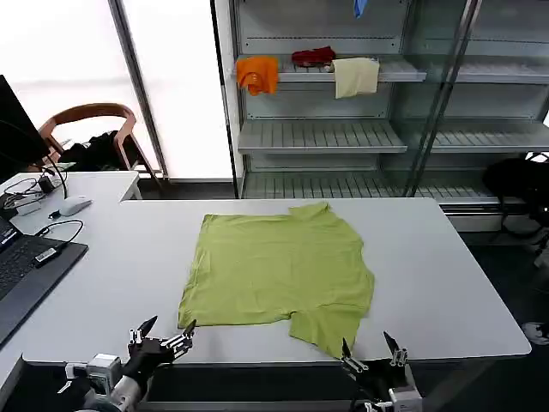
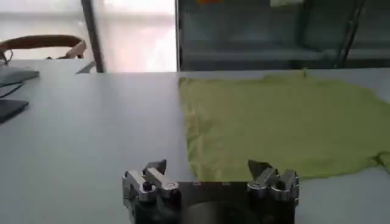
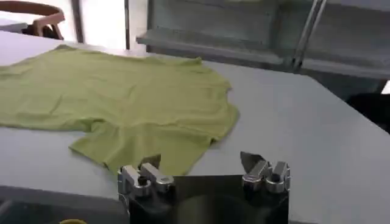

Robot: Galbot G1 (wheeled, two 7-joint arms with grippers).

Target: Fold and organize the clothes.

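Note:
The lime yellow-green T-shirt (image 1: 276, 270) lies spread flat in the middle of the white table (image 1: 429, 275), one sleeve reaching toward the front edge. No print shows on its upper side. My left gripper (image 1: 161, 333) hovers open at the table's front edge, just off the shirt's near left corner (image 2: 201, 167). My right gripper (image 1: 369, 352) is open too, at the front edge beside the near sleeve (image 3: 131, 149). Neither touches the shirt (image 2: 280, 122). Nothing sits between either pair of fingers.
A laptop (image 1: 26, 275), mouse (image 1: 74, 205) and cables lie at the table's left. A chair (image 1: 90, 129) stands behind. Shelves (image 1: 343, 137) at the back hold orange (image 1: 257, 75), red (image 1: 313, 57) and cream (image 1: 356, 76) cloths. Bare tabletop lies right of the shirt.

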